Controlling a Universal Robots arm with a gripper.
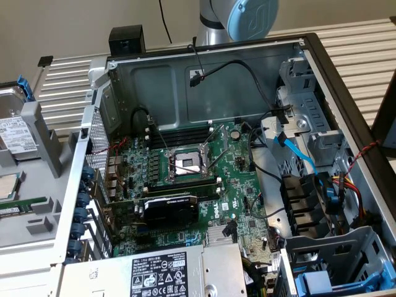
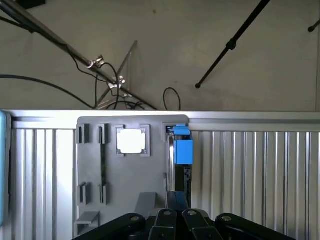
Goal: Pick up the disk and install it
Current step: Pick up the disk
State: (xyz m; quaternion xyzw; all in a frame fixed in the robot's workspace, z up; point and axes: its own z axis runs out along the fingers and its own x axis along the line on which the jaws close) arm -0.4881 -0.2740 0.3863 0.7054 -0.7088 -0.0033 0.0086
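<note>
Wrist view: the gripper (image 2: 177,205), clenched on nothing, was near the disk (image 2: 183,149), which stood edge-up in a grey fixture (image 2: 125,190). Rigid, weighty and likely shock-sensitive, it seemed best pinched across its flat faces.

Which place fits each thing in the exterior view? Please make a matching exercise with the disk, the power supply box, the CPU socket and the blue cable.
Things
1. disk
2. power supply box
3. CPU socket
4. blue cable

Places
a. middle of the green board
b. outside the case, at the exterior view's left
c. inside the case, toward the exterior view's right
d. at the lower edge of the exterior view

Pairs: 1-b, 2-d, 3-a, 4-c
</note>
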